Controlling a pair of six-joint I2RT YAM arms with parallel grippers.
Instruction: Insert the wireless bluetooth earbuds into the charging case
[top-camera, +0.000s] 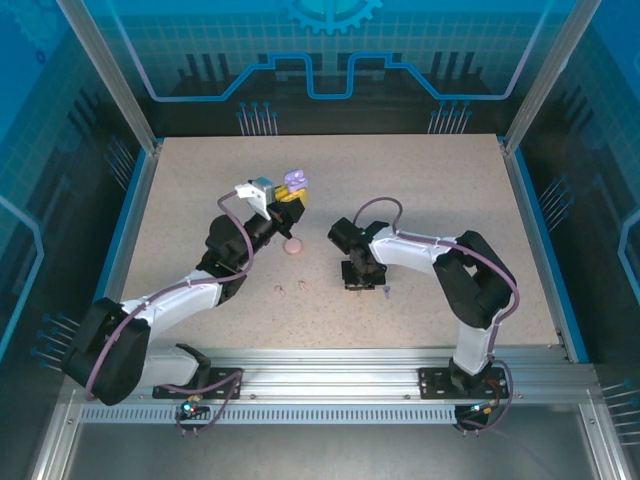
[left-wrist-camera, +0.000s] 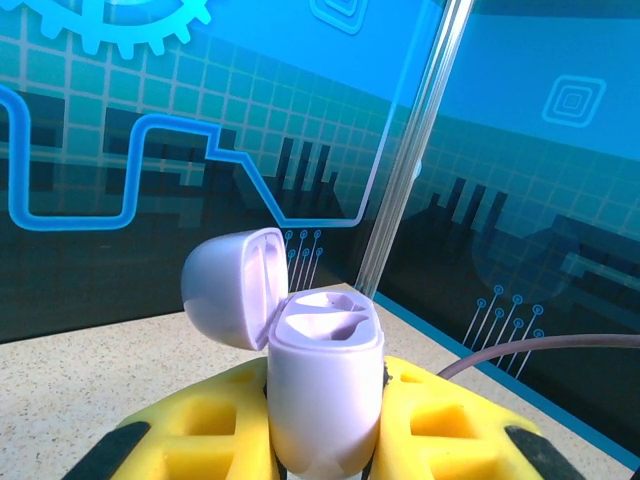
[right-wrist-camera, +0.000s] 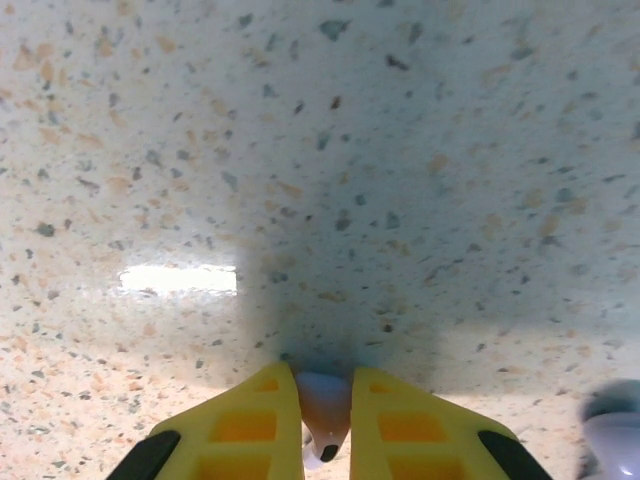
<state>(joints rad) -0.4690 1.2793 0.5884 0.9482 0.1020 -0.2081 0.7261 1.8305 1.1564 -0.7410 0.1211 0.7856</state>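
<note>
Pinching a tiny pale stemmed plastic earbud (right-wrist-camera: 323, 398) on the speckled table (right-wrist-camera: 300, 150), the right hand (right-wrist-camera: 325, 425) appears mid-pickup, while the left hand (top-camera: 283, 203) grips the open lilac plastic charging case (left-wrist-camera: 325, 350) aloft; next, the earbud must be lifted and aligned with a socket.

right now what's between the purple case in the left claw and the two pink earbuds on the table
The round pink case rests on the table between the purple case and pink earbuds, seen in the top view.
</note>
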